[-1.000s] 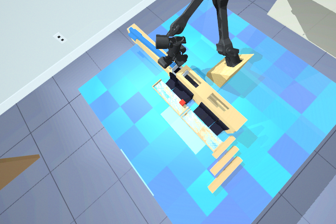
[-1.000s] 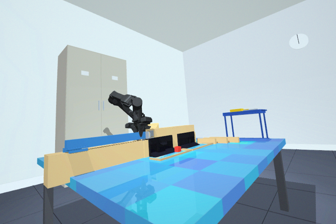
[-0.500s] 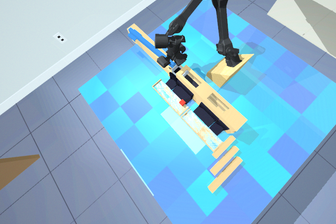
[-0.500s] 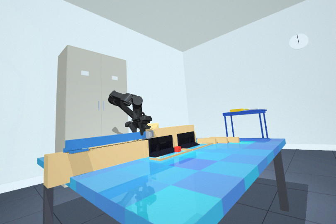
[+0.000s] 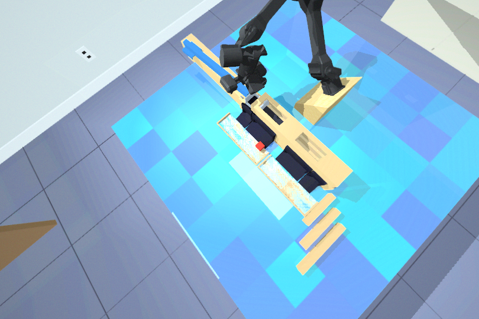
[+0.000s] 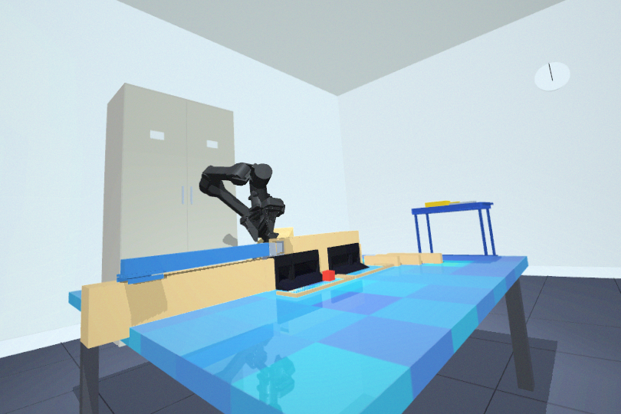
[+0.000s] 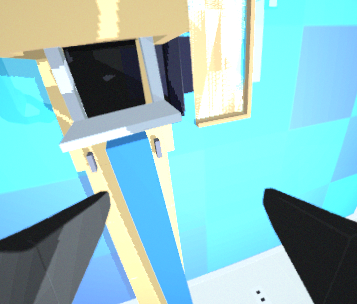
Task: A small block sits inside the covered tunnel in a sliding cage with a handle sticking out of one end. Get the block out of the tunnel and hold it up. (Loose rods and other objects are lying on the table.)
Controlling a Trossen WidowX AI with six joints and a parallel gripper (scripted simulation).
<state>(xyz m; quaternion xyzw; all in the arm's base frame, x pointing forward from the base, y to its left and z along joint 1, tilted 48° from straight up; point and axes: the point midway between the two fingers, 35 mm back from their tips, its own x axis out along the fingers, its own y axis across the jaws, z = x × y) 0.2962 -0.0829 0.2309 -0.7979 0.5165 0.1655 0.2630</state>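
Reaching for the red block (image 5: 259, 146) (image 6: 328, 275) — it lies beyond the grey cage (image 5: 250, 97) (image 6: 274, 248) (image 7: 121, 125) from my wide-open, unloaded end effector (image 5: 247, 93) (image 6: 265, 240) (image 7: 187, 197) — seems next.

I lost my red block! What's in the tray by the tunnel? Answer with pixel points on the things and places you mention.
A red block (image 5: 259, 146) (image 6: 328, 275) sits at the tray's (image 5: 238, 139) (image 6: 297, 294) edge; anything right beneath it is covered.
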